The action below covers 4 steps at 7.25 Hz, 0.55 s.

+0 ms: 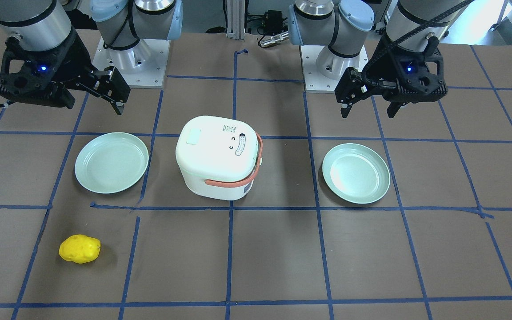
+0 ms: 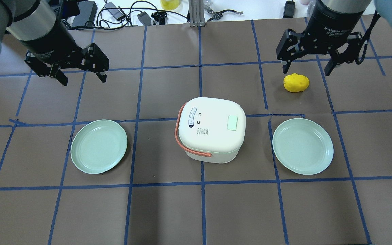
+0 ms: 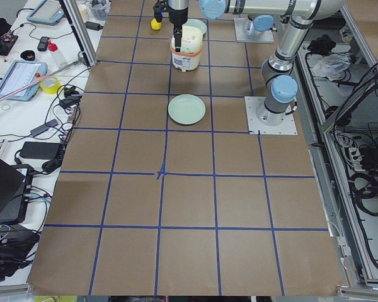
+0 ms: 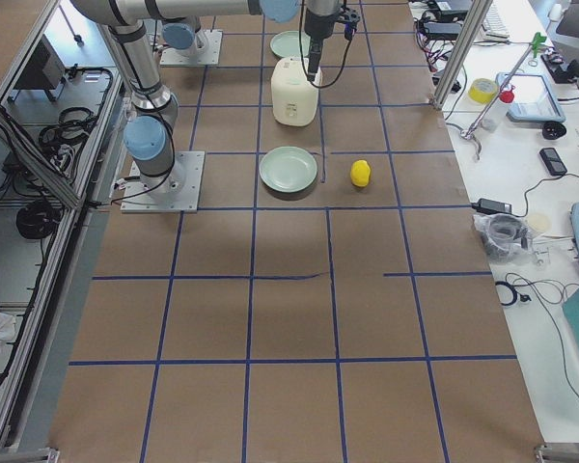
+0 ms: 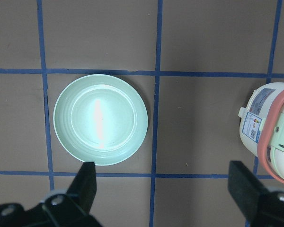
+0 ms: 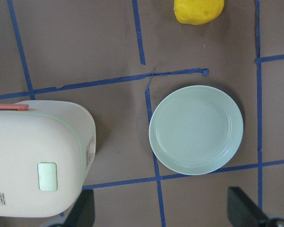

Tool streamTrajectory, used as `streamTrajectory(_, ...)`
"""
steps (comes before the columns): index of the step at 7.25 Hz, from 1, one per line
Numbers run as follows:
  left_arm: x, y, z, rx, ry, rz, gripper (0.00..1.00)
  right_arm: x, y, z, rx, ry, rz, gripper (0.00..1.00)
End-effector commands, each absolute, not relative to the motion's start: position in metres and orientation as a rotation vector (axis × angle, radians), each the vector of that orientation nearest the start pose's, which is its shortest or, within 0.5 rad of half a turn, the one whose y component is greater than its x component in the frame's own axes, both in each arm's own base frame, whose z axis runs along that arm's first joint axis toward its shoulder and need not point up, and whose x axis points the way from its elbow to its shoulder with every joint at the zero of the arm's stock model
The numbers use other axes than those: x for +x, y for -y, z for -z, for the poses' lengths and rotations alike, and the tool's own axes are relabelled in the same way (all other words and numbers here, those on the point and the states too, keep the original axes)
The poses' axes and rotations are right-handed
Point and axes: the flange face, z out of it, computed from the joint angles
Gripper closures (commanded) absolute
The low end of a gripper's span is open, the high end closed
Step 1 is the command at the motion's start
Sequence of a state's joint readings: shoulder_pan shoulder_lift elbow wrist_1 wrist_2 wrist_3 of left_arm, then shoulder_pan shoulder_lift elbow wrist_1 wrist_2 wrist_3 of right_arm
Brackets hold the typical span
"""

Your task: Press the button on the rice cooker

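Plainly, my right pincer (image 2: 307,68) hangs wide open, empty, and I judge the button (image 2: 232,123) on this light, slippery rice cooker (image 2: 211,127) wants a straight-down fingertip push, no grip.

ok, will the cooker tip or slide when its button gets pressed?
Tipping seems unlikely: the cooker looks squat and wide. The button sits off-centre near one edge, so an angled push might slide it; nothing braces it. A straight-down press should keep it put.
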<state>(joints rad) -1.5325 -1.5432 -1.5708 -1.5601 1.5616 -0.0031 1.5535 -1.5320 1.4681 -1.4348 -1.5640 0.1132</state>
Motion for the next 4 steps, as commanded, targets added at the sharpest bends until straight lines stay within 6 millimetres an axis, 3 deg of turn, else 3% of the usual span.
streamTrajectory(1,-0.1156,0.4886,-0.5025,-0.065,-3.149,0.061,0.00,0.1252,0.5014,-0.5046,0.207,-3.133,-0.125,0.00)
streamTrajectory(4,-0.1156,0.4886,-0.5025,-0.065,-3.149,0.061,0.00,0.1261,0.4998,-0.5057,0.205,-3.124,-0.138,0.00)
